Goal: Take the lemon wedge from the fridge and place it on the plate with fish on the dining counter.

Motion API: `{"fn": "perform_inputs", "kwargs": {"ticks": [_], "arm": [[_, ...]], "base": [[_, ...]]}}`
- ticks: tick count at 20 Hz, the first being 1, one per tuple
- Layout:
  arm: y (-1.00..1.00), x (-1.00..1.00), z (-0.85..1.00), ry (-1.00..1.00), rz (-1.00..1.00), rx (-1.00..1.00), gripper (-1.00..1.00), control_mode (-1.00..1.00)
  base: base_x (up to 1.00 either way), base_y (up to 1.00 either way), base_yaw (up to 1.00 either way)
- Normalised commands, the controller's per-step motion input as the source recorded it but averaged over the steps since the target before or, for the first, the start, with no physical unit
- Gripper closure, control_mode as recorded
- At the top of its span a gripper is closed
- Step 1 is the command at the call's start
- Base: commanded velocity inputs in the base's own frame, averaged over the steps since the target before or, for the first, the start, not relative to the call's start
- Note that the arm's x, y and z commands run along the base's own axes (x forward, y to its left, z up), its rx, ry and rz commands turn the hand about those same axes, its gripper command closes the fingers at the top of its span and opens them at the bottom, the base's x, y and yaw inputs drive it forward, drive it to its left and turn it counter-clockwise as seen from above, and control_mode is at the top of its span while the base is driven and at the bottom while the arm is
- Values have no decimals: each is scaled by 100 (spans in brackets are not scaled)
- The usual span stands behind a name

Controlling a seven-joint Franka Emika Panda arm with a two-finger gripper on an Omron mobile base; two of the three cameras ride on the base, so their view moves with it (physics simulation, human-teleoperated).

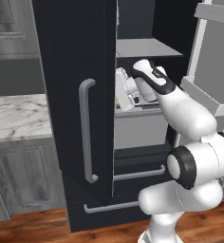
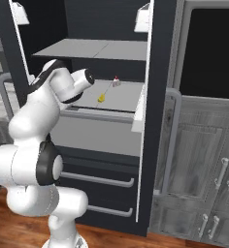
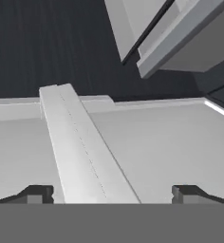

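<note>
The lemon wedge (image 2: 101, 98) lies on the light grey middle shelf (image 2: 121, 94) of the open fridge (image 1: 76, 118), towards the front of the shelf and nearer its left half, with a small pale object (image 2: 116, 82) standing further back. The gripper (image 3: 112, 192) is at the inner side of the fridge's left door with its fingers (image 3: 35, 193) spread wide and empty. Judged from the right base view, the wedge sits ahead and right of the hand, near but not touching; its long axis cannot be told.
</note>
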Motion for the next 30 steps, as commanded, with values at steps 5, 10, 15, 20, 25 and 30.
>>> {"fn": "perform_inputs", "kwargs": {"ticks": [5,10,15,20,25,30], "arm": [[65,20,-17,6,12,0,-100,-100],[79,17,-8,3,14,0,-100,-100],[100,1,-18,-1,14,2,-100,-100],[100,0,-30,-15,1,2,-100,-100],[100,0,-23,-18,0,8,-100,-100],[21,-5,-4,-4,0,7,-100,-100]], "base": [[0,0,0],[0,0,0],[0,0,0],[0,0,0],[0,0,0],[0,0,0]]}}
